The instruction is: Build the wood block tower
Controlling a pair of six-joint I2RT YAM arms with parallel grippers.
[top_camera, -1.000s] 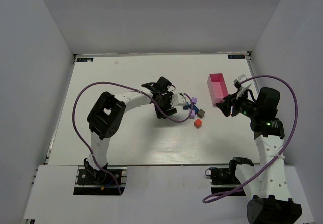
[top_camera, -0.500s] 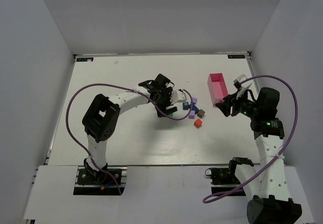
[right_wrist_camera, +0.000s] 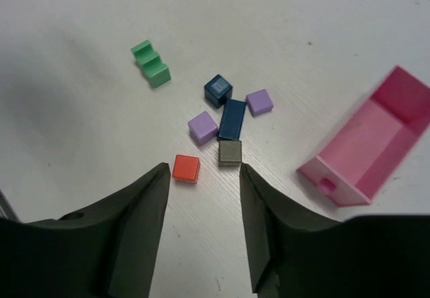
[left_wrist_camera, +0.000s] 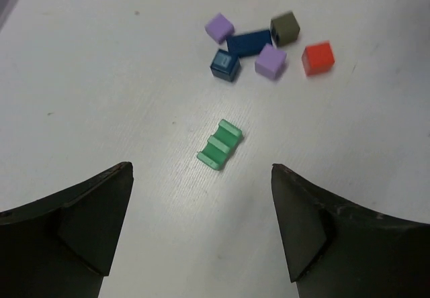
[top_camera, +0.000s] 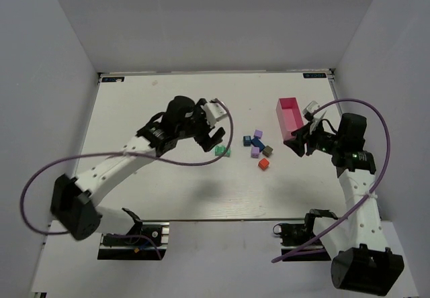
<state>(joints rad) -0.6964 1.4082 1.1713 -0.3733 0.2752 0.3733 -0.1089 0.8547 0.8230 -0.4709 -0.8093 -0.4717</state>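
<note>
- No tower yet! The wood blocks all lie flat on the worktop [top_camera: 154, 96], one layer deep, around mid-table and right of centre.
- Left tool [top_camera: 210, 139]: jaws flung wide and gripping nothing, with the green stepped block [left_wrist_camera: 220, 143] lying loose on the worktop beneath it.
- Right tool [right_wrist_camera: 203, 170]: fingers parted about halfway and empty, hovering over the near edge of the cluster.
- The cluster is tight. The blue cube [left_wrist_camera: 225, 64], the dark blue long block [left_wrist_camera: 249, 43] and two purple cubes [left_wrist_camera: 220, 27] [left_wrist_camera: 270, 62] sit touching or nearly so. The grey-brown cube [left_wrist_camera: 285, 27] is just beside them, and the red cube [left_wrist_camera: 318, 58] is a little apart.
- The green piece sits alone, well apart from the rest on the left arm's side.
- Handling, as I read it: these are tiny, rigid and light, and the painted faces are probably slick. They could skid or tip at a nudge.
- The best hold is likely square across two flat opposite faces. For the green piece, that means its smooth side walls rather than the stepped top.
- The red cube and the green block look the easiest picks, since their neighbours leave finger room.
- The right wrist view and the top view both show the pink box [right_wrist_camera: 376, 143] open and empty.
- The wrist views reveal the green block's steps and a pale mark on the blue cube. From above these are only coloured dots.
- The top view alone shows both arms and the right tool close by the box's near end.
</note>
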